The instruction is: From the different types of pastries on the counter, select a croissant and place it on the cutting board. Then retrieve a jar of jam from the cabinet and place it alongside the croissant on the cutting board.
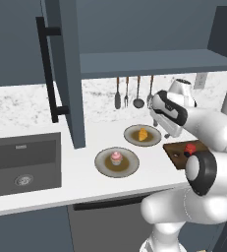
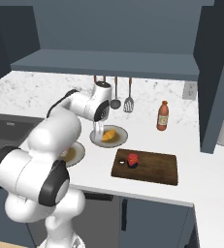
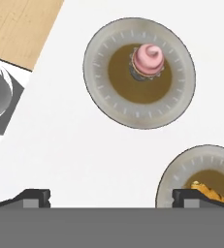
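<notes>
I've got the hand (image 2: 99, 130) hanging over the white worktop (image 1: 80, 172), fingers spread wide apart with nothing between them. In the hand view one dark fingertip (image 3: 36, 197) sits at lower left over bare worktop, the other at lower right against the croissant's plate (image 3: 181, 169).

The croissant (image 2: 108, 134) is a small golden-orange curved pastry, lying on its round grey-rimmed plate near the middle of the right base view; in the left base view it shows as an orange wedge (image 1: 143, 134) right of centre. The pink-frosted cupcake (image 3: 149, 59) stands upright on a second plate (image 3: 104, 92), upper centre of the hand view.

The cutting board (image 2: 154, 169) is a dark brown rectangle, lower right of centre in the right base view, and the squat red jar (image 2: 132, 159) sits on its left end. An orange-red bottle (image 2: 163, 116) stands by the back wall. The cabinet door (image 1: 68, 74) with its long black handle (image 1: 48, 69) stands open at upper left of the left base view.
</notes>
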